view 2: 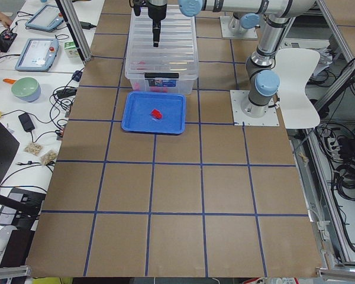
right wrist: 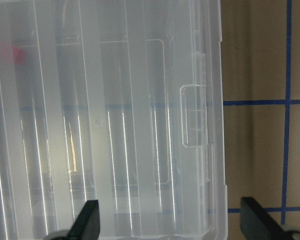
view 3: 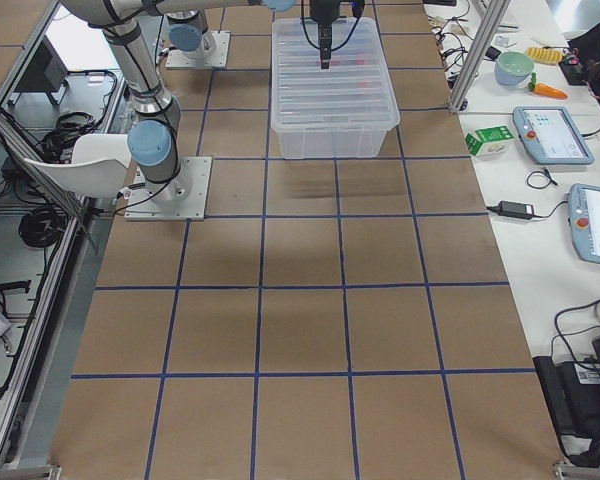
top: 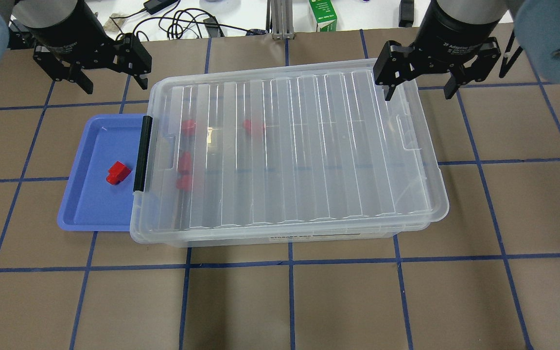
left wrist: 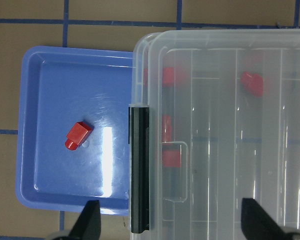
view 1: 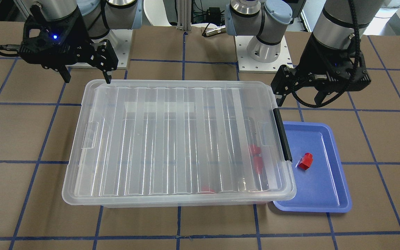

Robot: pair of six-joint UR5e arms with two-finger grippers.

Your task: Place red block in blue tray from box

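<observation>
A red block lies in the blue tray; it also shows in the front view and left wrist view. The clear box sits beside the tray with its ribbed lid on, its black latch bar over the tray's edge. Several more red blocks show blurred through the lid. My left gripper is open and empty, high above the tray's far end. My right gripper is open and empty, above the box's opposite short end.
The blue tray touches the box's latch end. Brown table with a blue tape grid all around. Cables and a green carton lie beyond the far table edge. The arm bases stand behind the box.
</observation>
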